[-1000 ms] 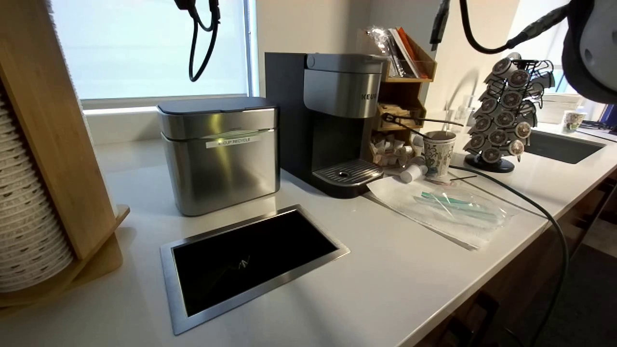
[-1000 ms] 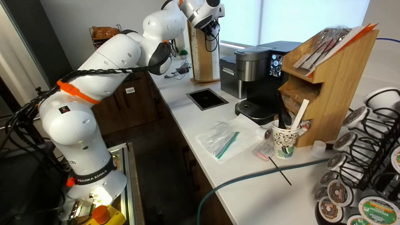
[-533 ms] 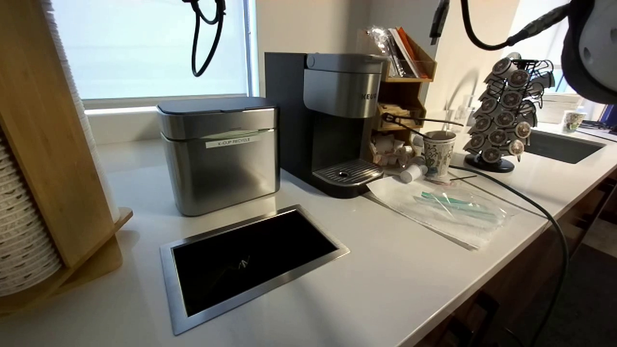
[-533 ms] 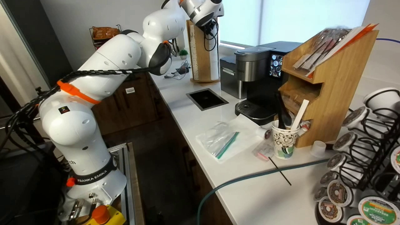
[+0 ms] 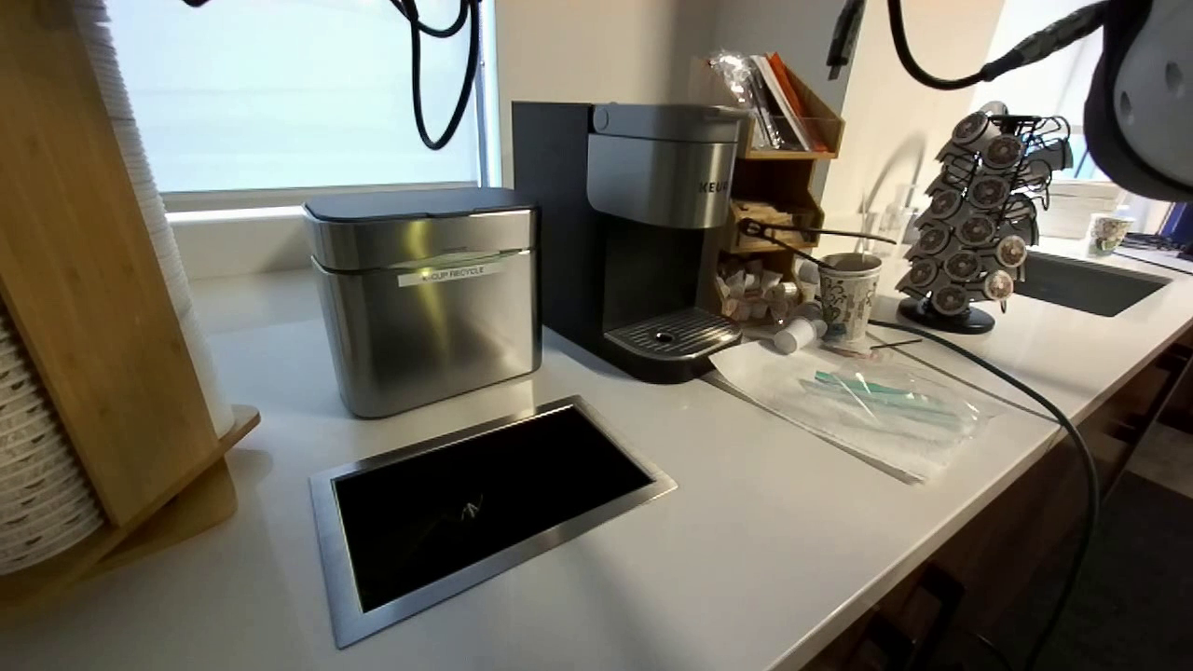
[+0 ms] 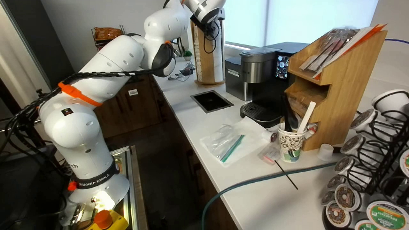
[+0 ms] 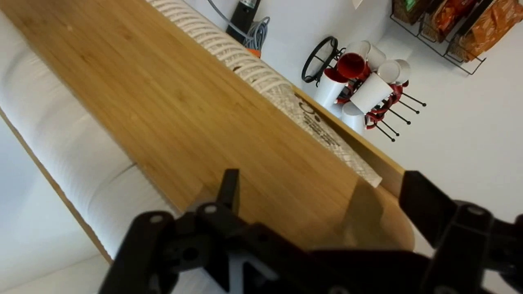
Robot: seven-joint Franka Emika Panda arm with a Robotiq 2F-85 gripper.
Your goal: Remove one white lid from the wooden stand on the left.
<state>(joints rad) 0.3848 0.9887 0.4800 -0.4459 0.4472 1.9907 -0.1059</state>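
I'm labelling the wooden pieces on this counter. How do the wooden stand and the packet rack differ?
The wooden stand is tall and flat-sided; the packet rack is stepped and open-fronted. The wooden stand holds stacked cups and white lids; the packet rack holds packets. Both are light-brown wood, on the counter.

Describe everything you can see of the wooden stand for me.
The wooden stand is tall, light-brown and visibly grained, with a flat side panel and a projecting base. It stands upright on the white counter, apart from the steel bin. Stacked white lids line one side, patterned cups another. The open gripper is near its top, which no view shows whole; contact is unclear.
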